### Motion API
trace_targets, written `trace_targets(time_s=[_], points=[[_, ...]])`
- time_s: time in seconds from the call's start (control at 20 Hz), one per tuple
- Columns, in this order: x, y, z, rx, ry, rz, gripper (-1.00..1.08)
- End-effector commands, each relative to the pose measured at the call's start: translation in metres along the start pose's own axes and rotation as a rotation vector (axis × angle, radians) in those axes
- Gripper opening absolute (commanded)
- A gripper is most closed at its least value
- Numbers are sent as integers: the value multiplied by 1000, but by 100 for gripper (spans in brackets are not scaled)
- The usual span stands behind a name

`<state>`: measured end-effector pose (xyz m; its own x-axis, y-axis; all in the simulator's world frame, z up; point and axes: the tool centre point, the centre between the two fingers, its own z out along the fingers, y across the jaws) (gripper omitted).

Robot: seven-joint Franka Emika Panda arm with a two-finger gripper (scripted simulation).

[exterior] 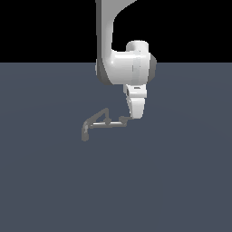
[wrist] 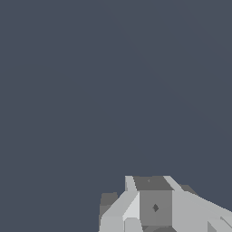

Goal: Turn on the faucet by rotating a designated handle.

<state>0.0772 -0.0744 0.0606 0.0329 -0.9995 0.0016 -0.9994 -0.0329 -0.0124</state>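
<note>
The faucet point(exterior: 105, 122) is a small grey fixture on the dark floor. Its angled spout point(exterior: 93, 120) drops to a downturned nozzle point(exterior: 84, 135) on the exterior view's left. A pale crossbar point(exterior: 108, 124) runs toward the exterior view's right and ends at the short dark handle point(exterior: 123, 119). My gripper point(exterior: 134, 116) hangs from the white arm with its tip right at the handle. The fingers do not show apart from the hand, so contact and opening are unclear. The wrist view shows grey blocky faces point(wrist: 154, 206) very close; I cannot tell which part they are.
The white robot arm point(exterior: 127, 68) comes down from above, just behind the faucet. A flat dark grey-blue floor point(exterior: 181, 181) spreads all around, and no other object shows on it.
</note>
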Motion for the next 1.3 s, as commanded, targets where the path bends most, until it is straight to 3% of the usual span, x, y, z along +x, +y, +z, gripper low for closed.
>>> trace_targets(time_s=[0.0,0.35,0.45,1.0,1.05,1.1,1.25], points=[[-2,11,0,-11,-2,-1,-100],[-1,32,-1,-12,-2,0,-100],[-1,22,1,5,-1,-1,-100],[-27,55,-1,-11,-2,0,-100],[-27,55,-1,-11,-2,0,-100],[-9,53,0,-8,6,23,-100],[-32,53,0,-10,3,14,-100]])
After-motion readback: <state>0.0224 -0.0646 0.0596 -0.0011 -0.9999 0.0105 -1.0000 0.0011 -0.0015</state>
